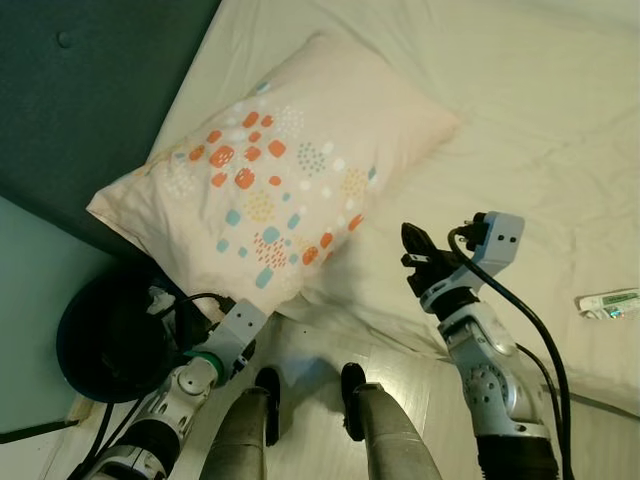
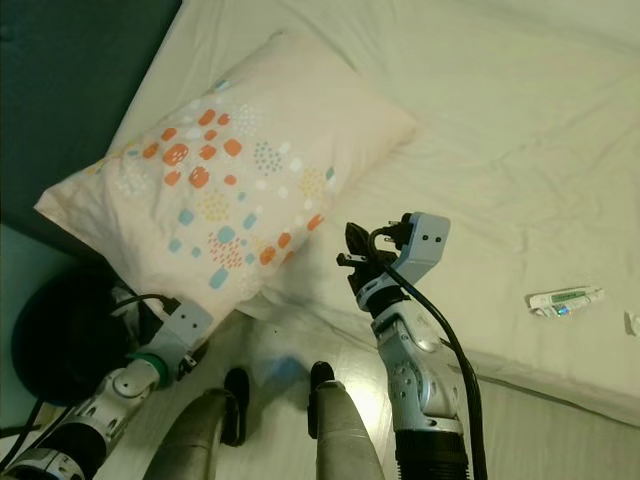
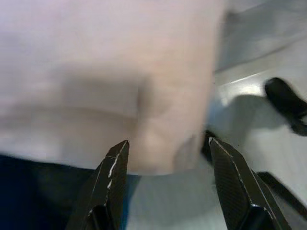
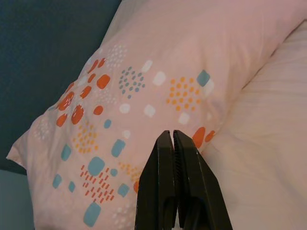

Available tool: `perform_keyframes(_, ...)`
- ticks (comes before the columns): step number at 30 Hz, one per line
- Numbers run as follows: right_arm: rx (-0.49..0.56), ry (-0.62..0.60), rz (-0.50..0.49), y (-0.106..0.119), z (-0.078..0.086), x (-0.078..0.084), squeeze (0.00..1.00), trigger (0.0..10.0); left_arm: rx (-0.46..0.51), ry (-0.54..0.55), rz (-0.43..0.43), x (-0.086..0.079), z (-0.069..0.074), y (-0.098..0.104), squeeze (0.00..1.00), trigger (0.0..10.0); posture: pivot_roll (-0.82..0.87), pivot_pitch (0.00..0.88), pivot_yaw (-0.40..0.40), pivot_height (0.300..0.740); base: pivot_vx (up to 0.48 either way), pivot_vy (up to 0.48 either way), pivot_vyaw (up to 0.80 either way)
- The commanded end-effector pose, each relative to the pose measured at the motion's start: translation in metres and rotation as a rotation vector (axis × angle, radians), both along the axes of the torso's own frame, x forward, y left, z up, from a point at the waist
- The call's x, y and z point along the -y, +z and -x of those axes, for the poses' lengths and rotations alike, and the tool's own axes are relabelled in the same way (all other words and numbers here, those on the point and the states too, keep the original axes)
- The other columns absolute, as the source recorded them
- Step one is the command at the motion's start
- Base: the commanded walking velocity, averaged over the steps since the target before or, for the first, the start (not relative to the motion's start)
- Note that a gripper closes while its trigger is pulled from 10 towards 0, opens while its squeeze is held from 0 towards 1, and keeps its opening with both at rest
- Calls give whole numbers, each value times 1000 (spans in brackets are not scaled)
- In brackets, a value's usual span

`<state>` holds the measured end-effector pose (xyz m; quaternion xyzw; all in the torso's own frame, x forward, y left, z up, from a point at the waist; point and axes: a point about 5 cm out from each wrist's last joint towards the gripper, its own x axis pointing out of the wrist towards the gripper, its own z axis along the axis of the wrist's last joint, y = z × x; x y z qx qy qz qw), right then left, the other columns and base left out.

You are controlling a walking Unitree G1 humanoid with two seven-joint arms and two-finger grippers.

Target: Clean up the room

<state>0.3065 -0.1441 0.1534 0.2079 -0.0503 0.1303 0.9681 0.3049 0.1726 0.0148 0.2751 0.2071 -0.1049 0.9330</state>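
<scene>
A pale pink pillow [image 1: 280, 180] printed with orange and blue dots lies slanted at the head of the bed [image 1: 520, 120], one corner hanging over the bed's edge. My left gripper [image 3: 168, 143] is open just below that hanging corner, and the pillow [image 3: 120, 72] looks blurred right ahead of its fingertips. My right gripper [image 1: 410, 236] is shut with nothing in it. It is raised over the bed's edge, beside the pillow's lower right side [image 4: 129, 96]. A small white tube [image 1: 608, 303] lies on the sheet at the far right.
A dark teal headboard [image 1: 80, 90] stands behind the pillow. A round black object [image 1: 100, 340] sits on the floor by the bed's corner, near my left arm. My two black feet [image 1: 268, 388] stand on pale floor close to the mattress edge.
</scene>
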Motion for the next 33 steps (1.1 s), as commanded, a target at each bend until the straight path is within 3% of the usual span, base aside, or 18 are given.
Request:
perform_keyframes(1,-36,-6,1,-9,5,2,0,10000,-56,96,-99,-18,14,-16,0,10000,-107,445,73,740,0,0,0)
perform_keyframes(3,-38,-8,0,-9,6,2,0,10000,-54,288,-119,-43,16,-15,0,10000,-107,451,72,740,0,0,0)
perform_keyframes(5,-40,-8,0,-9,7,2,0,10000,-50,346,-109,-50,18,-16,0,10000,-107,454,71,740,0,0,0)
perform_keyframes(6,-41,-7,0,-9,7,2,0,10000,-43,380,-83,-54,20,-16,0,10000,-107,454,71,740,0,0,0)
perform_keyframes(9,-47,-4,0,-10,9,2,0,10000,-68,509,136,-60,24,-19,0,10000,-110,459,69,740,0,0,0)
perform_keyframes(12,-49,-4,0,-10,9,2,0,10000,-74,531,190,-60,24,-20,0,10000,-110,459,69,740,0,0,0)
perform_keyframes(14,-55,-1,2,-10,11,2,0,10000,-172,568,515,-47,25,-26,0,10000,-116,476,61,740,0,0,0)
perform_keyframes(15,-55,-1,2,-10,11,2,0,10000,-172,568,515,-47,25,-26,0,10000,-116,476,61,740,0,0,0)
perform_keyframes(16,-58,1,4,-11,11,2,0,10000,-197,578,641,-42,24,-27,0,10000,-122,483,58,740,0,0,0)
perform_keyframes(17,-58,1,4,-11,11,2,0,10000,-197,578,641,-42,24,-27,0,10000,-122,483,58,740,0,0,0)
perform_keyframes(18,-60,2,4,-11,12,2,0,10000,-217,579,736,-38,24,-28,0,10000,-122,483,58,740,0,0,0)
perform_keyframes(19,-61,2,5,-11,13,2,0,10000,-214,569,776,-37,23,-27,0,10000,-130,486,56,740,0,0,0)
perform_keyframes(22,-61,2,5,-11,13,2,0,10000,-214,569,776,-37,23,-27,0,10000,-130,486,56,740,0,0,0)
perform_keyframes(28,-67,0,4,-10,14,2,0,10000,-197,503,854,-39,23,-24,0,10000,-132,495,55,740,0,0,0)
perform_keyframes(33,-69,4,1,-9,15,0,0,10000,-181,417,824,-34,23,-23,0,10000,-144,505,51,740,0,0,0)
